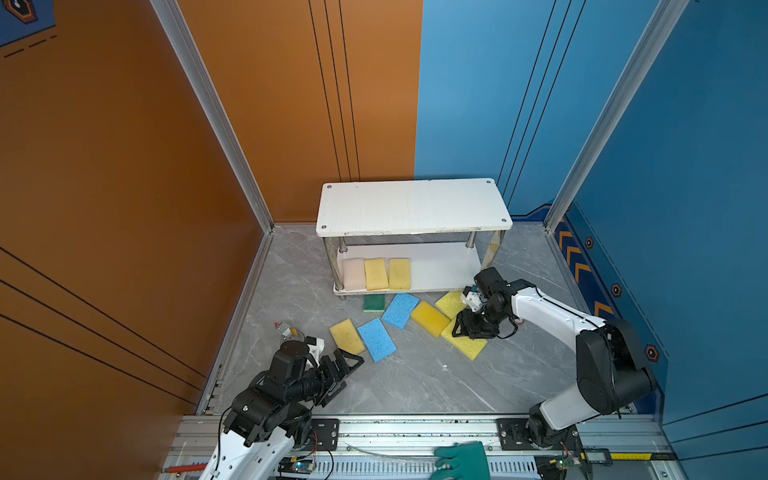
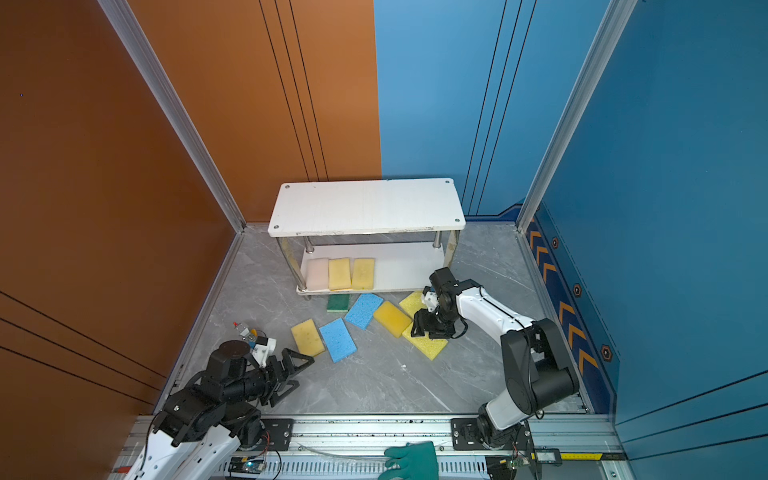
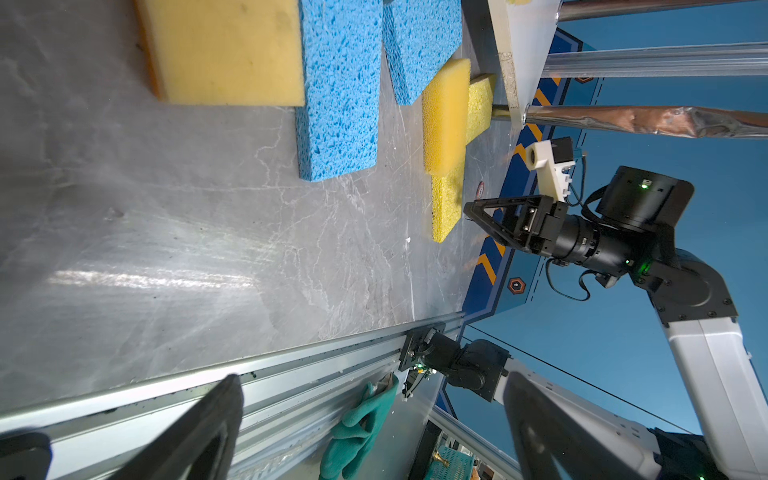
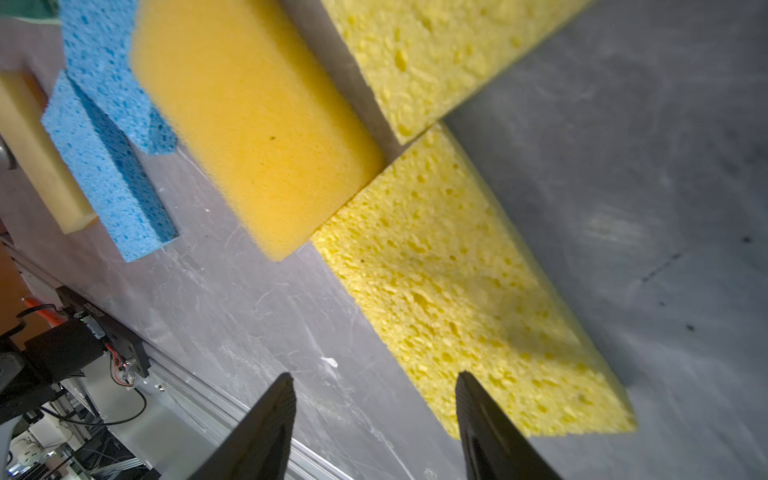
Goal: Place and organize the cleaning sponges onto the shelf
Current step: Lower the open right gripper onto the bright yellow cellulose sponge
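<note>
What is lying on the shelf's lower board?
On the lower board, at its left end: a pink-beige sponge and two yellow sponges. The top board does not hide its back part.

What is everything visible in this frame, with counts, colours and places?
White two-tier shelf with chrome posts: one, against back wall.
Flat rectangular foam sponges: three, one pink-beige, two yellow, side by side on lower board.
Porous blue sponges: two, light blue, floor.
Dark green sponge: one, floor by shelf's front edge.
Yellow sponges: four, mixed shades, floor.
Teal-green rubber glove: one, front rail.
Left gripper: black, fingers open, empty.
Right gripper: black, fingers open over one yellow sponge.
</note>
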